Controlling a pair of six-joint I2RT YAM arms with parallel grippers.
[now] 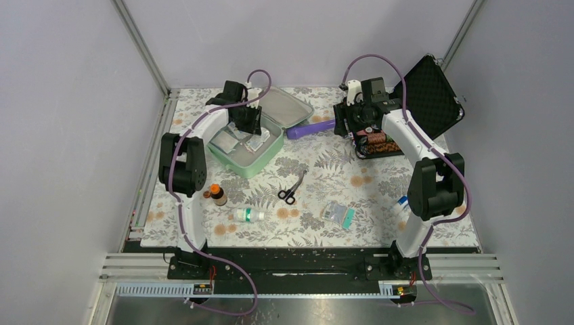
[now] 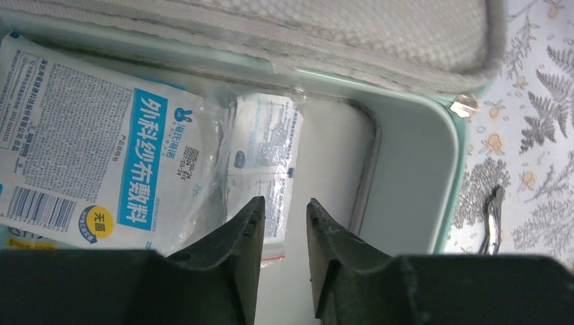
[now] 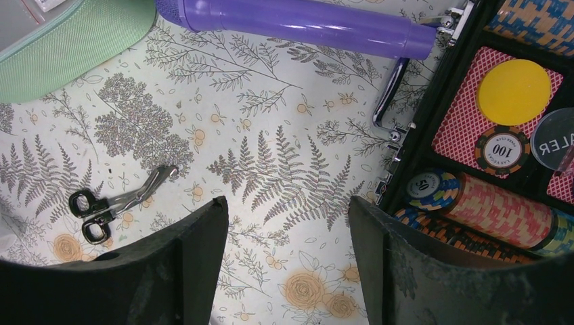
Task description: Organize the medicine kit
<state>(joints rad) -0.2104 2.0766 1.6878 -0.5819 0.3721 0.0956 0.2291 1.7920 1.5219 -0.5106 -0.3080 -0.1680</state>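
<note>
Left gripper [image 2: 284, 205], jaws narrowly apart and empty, hangs inside kit [image 2: 413, 169] above packet [image 2: 265, 152]. Recommended: withdraw vertically, avoiding packets. Right gripper [image 3: 288, 211], wide and empty, waits right of kit.

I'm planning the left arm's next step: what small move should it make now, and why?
Probably lift the left gripper straight up out of the medicine kit. Its fingers stand apart with nothing between them, gauze packets already lie inside, and the scissors, brown bottle and white bottle wait loose on the table.
</note>
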